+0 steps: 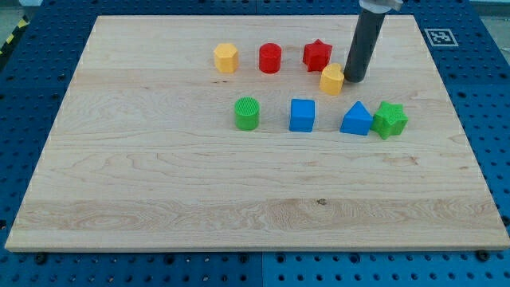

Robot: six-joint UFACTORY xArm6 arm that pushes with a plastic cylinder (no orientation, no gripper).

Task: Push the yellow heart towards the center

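Over pale board [159, 183], my tip [353, 80] beside yellow heart [332, 79].

My tip [353, 80] touches the heart's [332, 79] right side — view's top.

My rod [362, 44] leans slightly, coming down from the view's top; my tip [353, 80] seemingly rests on the surface.

Wood board on blue perforated bench, even light.
Pale wooden board [239, 199] w/ visible grain fills most of view, lying on blue table [486, 112] w/ grid of small holes. Black-white square marker [439, 37] at view's top right; yellow-black hazard tape [11, 37] at top left.
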